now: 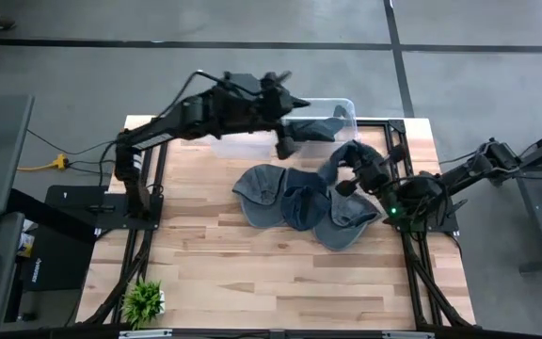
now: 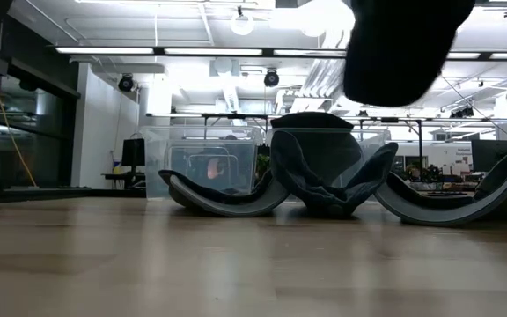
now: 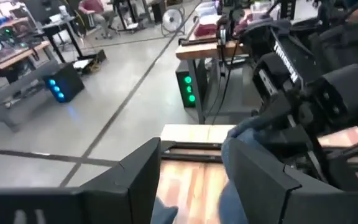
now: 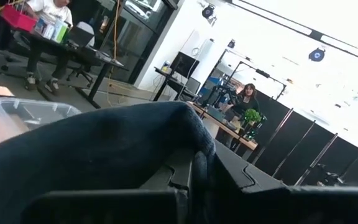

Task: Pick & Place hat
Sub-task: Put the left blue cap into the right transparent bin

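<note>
Over the bin: the left gripper (image 1: 294, 132) hangs above the clear plastic bin (image 1: 346, 105), fingers parted in the left wrist view, with a dark hat (image 1: 313, 128) lying in the bin directly under it.
Beside it: the right gripper (image 1: 354, 169) is clamped on another denim hat (image 4: 104, 146), lifted off the wooden table (image 1: 215, 264).
Below the right gripper: a pile of hats (image 1: 294, 202) waits on the boards.
Step in hand: by appearances, one hat delivered, the next raised.
Next move: the left arm likely must clear the bin so the right can carry its hat across and let go.
</note>
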You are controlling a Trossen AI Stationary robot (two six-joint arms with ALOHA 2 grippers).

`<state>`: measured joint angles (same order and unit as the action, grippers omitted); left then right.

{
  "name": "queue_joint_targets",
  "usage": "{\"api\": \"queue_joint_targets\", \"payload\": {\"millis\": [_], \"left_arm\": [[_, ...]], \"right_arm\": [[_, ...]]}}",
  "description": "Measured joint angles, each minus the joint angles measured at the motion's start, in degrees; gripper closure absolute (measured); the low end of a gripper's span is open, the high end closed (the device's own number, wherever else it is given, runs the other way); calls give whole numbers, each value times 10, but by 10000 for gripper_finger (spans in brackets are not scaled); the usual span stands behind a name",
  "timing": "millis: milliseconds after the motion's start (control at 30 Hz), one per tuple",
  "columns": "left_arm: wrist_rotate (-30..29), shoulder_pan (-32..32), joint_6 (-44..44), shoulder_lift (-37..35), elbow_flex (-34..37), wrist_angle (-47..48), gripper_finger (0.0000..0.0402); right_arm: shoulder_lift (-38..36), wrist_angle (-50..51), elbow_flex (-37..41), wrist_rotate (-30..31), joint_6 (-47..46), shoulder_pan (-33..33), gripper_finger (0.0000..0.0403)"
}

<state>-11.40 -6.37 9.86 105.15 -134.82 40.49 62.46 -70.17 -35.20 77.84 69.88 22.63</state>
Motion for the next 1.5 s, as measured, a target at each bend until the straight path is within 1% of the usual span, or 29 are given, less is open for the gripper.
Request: {"api": "queue_joint_targets", "payload": {"millis": [67, 167, 300, 367, 533, 633, 733, 900, 1000, 1067, 1100, 1167, 1200, 1300, 1367, 1433, 1500], "left_arm": [[3, 0, -4, -8, -3, 31, 216], [16, 0, -18, -21, -1, 126, 216], [14, 5, -35, -21, -1, 197, 216], [14, 10, -37, -21, 4, 207, 216], [3, 22, -26, -20, 57, 196, 216], [-1, 22, -25, -21, 83, 191, 216], [-4, 21, -22, -22, 107, 181, 216], [-3, 21, -8, -22, 145, 125, 216], [2, 15, -7, -36, 167, 114, 216], [3, 11, -7, -46, 190, 75, 216], [4, 6, -7, -56, 205, 71, 216], [15, 2, -11, -69, 243, 50, 216], [20, 2, -12, -74, 264, 14, 216], [29, -4, -13, -110, 348, -34, 216], [36, -4, -22, -129, 405, -108, 216], [36, -8, -35, -154, 469, -138, 216], [38, -8, -44, -174, 526, -201, 216]], "right_arm": [[-11, 34, -16, -3, 2, 0, 379], [-18, 89, -42, -21, -5, -11, 379], [-18, 155, -78, -33, -6, -43, 379], [-18, 192, -94, -40, -14, -64, 379], [-18, 279, -130, -68, -42, -114, 379], [-18, 342, -152, -89, -74, -144, 379], [-18, 436, -182, -118, -128, -176, 379], [-18, 631, -246, -177, -246, -244, 379], [-18, 729, -288, -242, -307, -293, 379], [-17, 777, -314, -288, -335, -329, 379], [-16, 797, -324, -309, -345, -347, 379], [-14, 831, -344, -354, -362, -382, 379], [-13, 847, -353, -377, -369, -398, 379], [0, 886, -373, -444, -390, -443, 379], [14, 906, -380, -474, -394, -469, 379], [30, 916, -387, -496, -395, -491, 379], [45, 922, -392, -507, -395, -512, 379]]}}
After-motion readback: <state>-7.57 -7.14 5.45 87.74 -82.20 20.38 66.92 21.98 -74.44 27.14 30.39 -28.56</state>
